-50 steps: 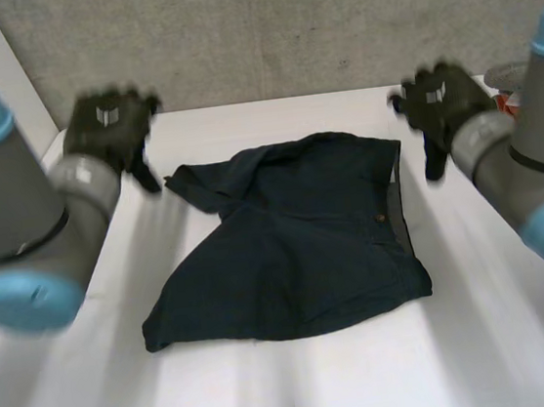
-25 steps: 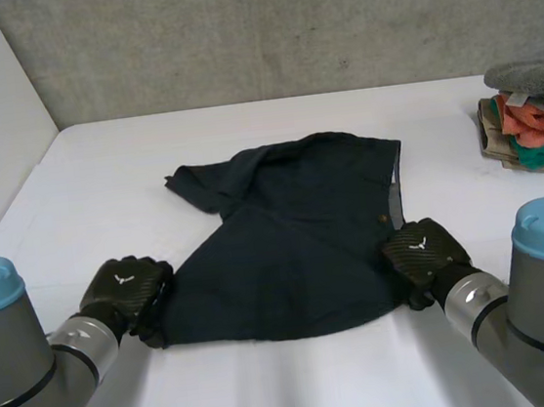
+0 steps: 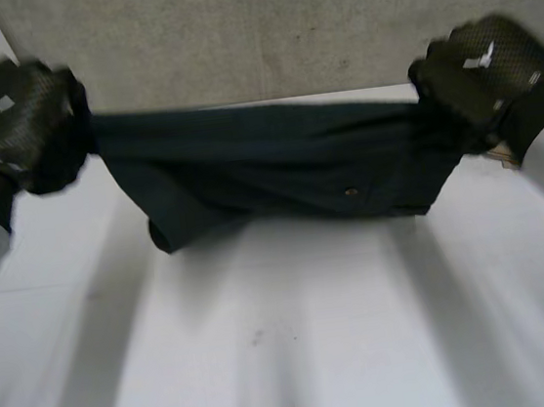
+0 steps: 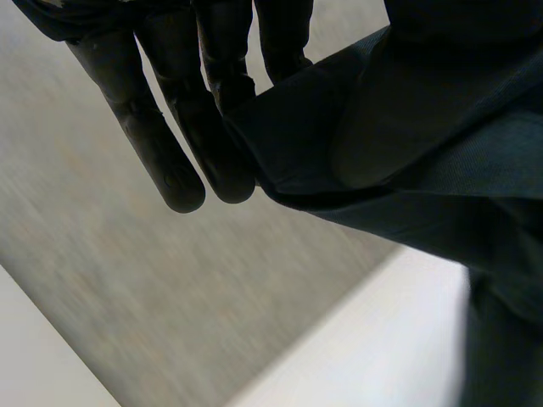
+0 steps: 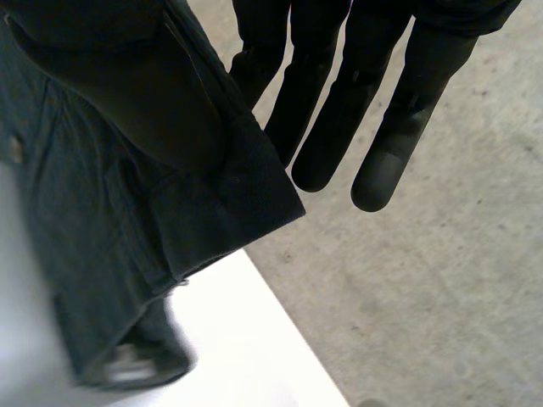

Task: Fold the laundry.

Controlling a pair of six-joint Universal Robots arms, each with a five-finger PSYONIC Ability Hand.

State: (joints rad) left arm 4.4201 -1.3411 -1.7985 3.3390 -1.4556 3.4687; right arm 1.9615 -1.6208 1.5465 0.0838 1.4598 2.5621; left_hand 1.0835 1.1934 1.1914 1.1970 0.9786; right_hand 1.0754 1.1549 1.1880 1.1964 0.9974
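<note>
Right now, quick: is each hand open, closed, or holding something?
Left hand: shut, pinching one end of the dark garment.
Right hand: shut, pinching the garment's other end.

No legible word, number or brand name anywhere. Just a small white emblem on the back of the left hand (image 3: 12, 125) and a matching one on the back of the right hand (image 3: 483, 66), both too smeared to read as letters or to tie to any maker. No tag or print legible on the dark garment (image 3: 268, 165) either.
</note>
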